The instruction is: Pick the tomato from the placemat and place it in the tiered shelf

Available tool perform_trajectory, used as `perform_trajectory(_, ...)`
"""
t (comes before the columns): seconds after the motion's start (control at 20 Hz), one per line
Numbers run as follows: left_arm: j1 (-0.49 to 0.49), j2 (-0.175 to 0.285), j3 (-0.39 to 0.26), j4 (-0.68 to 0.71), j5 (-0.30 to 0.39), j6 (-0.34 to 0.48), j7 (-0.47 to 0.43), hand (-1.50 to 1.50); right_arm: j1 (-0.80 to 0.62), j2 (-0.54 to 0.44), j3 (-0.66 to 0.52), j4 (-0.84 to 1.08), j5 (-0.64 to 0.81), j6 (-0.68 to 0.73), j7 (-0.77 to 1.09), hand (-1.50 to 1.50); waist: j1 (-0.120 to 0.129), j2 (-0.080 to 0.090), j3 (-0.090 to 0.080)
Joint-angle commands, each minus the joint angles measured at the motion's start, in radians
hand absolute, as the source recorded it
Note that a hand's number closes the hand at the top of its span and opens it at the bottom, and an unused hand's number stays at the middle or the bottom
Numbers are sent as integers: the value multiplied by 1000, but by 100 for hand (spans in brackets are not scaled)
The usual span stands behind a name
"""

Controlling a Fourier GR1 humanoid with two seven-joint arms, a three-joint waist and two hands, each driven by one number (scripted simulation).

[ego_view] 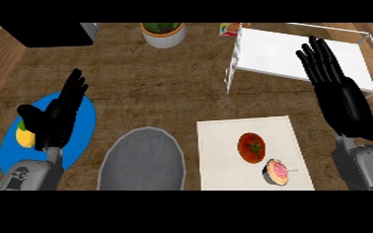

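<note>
I am noting the tomato (251,147) sitting on the placemat (218,177), the right robot hand (342,96) hanging open over the tiered shelf (270,54), the left robot hand (55,123) open too.

The yellow fruit (26,138) on the blue plate (86,118) is partly hidden by the left hand (53,126). The tiered shelf (270,54) is cut off at the right edge and partly covered by the right hand (342,96). The small package (230,29) cannot be identified.
</note>
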Motion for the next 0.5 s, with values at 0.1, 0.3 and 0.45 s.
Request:
perform_trajectory(0.1,42,14,1,-27,15,-5,119,0,14,-111,-152,129,-56,190,-216,150,38,44,-21)
perform_trajectory(0.3,116,-22,-9,59,66,-36,143,0,94,-348,-198,186,228,78,-191,150,13,67,-32)
perform_trajectory(0.45,60,-15,-24,69,83,-78,219,0,25,-226,-174,488,103,209,-245,150,63,59,-20)
